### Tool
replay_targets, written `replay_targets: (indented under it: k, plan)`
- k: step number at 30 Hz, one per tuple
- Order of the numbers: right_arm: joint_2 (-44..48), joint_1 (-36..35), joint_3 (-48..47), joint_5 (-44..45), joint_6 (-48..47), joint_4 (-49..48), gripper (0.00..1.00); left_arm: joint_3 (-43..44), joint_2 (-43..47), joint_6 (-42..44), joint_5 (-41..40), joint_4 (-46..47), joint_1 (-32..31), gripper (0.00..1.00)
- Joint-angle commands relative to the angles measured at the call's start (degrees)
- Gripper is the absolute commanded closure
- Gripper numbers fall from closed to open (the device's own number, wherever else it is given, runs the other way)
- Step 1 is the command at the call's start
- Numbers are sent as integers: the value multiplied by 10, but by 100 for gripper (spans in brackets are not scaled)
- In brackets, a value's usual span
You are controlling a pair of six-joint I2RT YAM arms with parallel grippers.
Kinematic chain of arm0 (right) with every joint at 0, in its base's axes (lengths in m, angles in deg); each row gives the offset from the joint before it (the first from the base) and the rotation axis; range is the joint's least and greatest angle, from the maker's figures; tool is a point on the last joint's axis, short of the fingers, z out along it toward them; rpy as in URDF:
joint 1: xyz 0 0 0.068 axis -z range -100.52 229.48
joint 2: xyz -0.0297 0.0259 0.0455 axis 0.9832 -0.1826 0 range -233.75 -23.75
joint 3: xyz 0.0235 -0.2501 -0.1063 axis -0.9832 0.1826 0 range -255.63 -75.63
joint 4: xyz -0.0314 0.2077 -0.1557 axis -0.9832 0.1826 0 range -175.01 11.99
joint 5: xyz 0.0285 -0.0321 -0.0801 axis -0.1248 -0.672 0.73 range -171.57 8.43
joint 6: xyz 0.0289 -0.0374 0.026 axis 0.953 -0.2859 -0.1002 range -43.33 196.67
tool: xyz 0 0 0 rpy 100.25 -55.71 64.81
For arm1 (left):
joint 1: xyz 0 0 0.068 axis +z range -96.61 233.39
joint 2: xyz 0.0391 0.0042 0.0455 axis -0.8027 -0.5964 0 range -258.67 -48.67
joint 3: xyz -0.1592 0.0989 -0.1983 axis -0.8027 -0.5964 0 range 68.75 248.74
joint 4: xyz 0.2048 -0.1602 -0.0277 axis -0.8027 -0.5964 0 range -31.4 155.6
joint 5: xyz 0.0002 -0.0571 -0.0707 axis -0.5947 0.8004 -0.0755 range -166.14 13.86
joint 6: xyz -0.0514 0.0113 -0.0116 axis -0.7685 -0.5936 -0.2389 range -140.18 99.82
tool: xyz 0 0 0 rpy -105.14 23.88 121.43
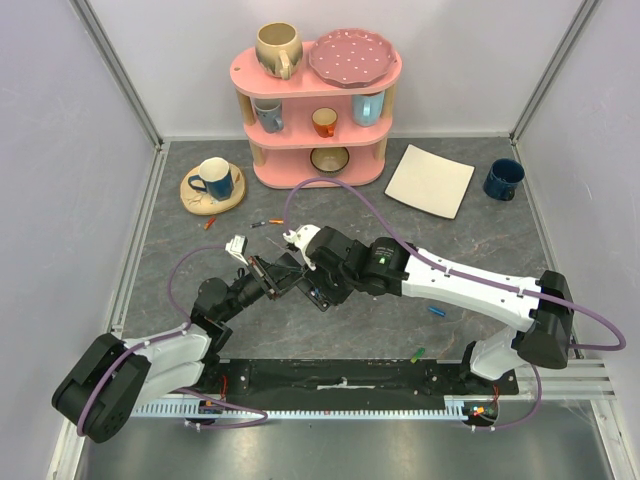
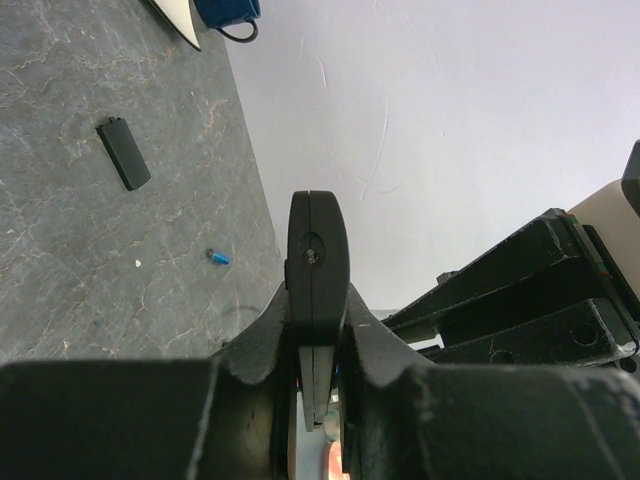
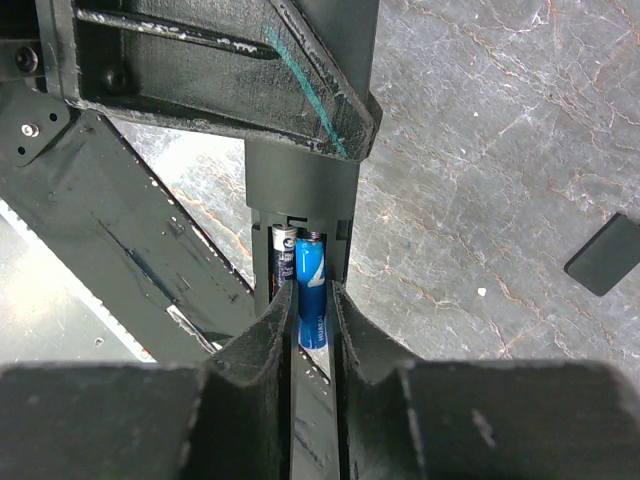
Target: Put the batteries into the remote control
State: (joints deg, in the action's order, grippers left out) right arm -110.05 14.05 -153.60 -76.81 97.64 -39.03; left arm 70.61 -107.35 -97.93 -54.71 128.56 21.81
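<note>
Black and slim, the remote [image 2: 318,250] is held clear of the worktop [image 1: 480,230] near its centre. The left end effector [image 2: 318,325] clamps it edge-on, likely so the open bay faces the other arm. The right end effector [image 3: 312,300] is pinched on a blue battery [image 3: 310,265] and noses it into the free slot beside a cell [image 3: 284,245] already seated. The bay's cover [image 2: 124,153] lies apart, out of the way. A spare [image 1: 436,311] waits at 4 o'clock from the remote.
</note>
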Motion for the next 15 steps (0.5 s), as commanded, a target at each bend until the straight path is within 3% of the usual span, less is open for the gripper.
replay_targets:
  k: [1, 15]
  plan:
    - [-11, 13, -2, 58, -17, 5, 77, -3, 21, -42, 73, 61, -11, 98]
    - [-16, 13, -11, 57, -10, 4, 71, -3, 37, -26, 68, 22, -11, 98]
